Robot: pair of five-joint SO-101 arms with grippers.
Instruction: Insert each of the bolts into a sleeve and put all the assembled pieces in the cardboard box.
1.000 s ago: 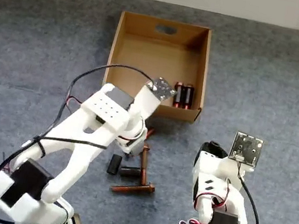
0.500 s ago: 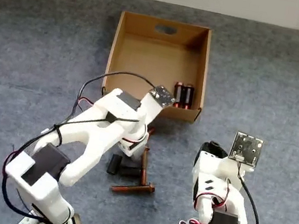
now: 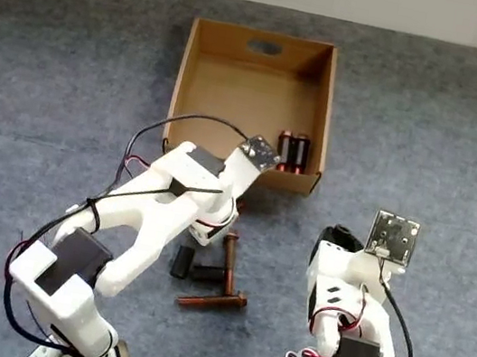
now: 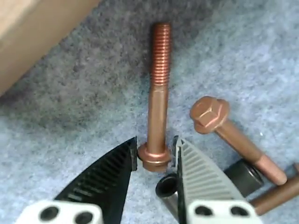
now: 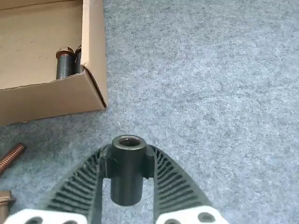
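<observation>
1. Two arms stand over the grey bench in the high view. The left arm (image 3: 154,215) stretches from 7 o'clock toward the middle. The right arm (image 3: 348,298) sits folded at 5 o'clock. The cardboard box (image 3: 179,86) lies at 12 o'clock, with two assembled pieces (image 3: 292,151) side by side in its corner toward 4 o'clock. Just short of the box, near the middle of the bench, lie the loose parts: one copper bolt (image 3: 228,257) pointing toward the box, a second bolt (image 3: 212,300) lying crosswise at its 6 o'clock, and two black sleeves (image 3: 180,261) beside them.

2. From the left wrist view, the left jaws are apart, one on each side of the flanged head of the copper bolt (image 4: 159,93), flanking it closely. That bolt lies flat on the bench with its threaded end toward the box wall (image 4: 37,37). Another bolt with a hex head (image 4: 219,126) lies just beside it. One sleeve (image 4: 243,175) lies against that bolt's shaft and another sleeve (image 4: 167,185) lies by the grey jaw.

3. From the right wrist view, the right jaws are clamped on a black sleeve (image 5: 127,172), held off the bench with its open bore facing the camera. The box corner (image 5: 93,56) is beyond it, with the assembled pieces (image 5: 65,63) lying against the wall inside. A threaded bolt tip (image 5: 11,156) lies on the bench near the box.
</observation>
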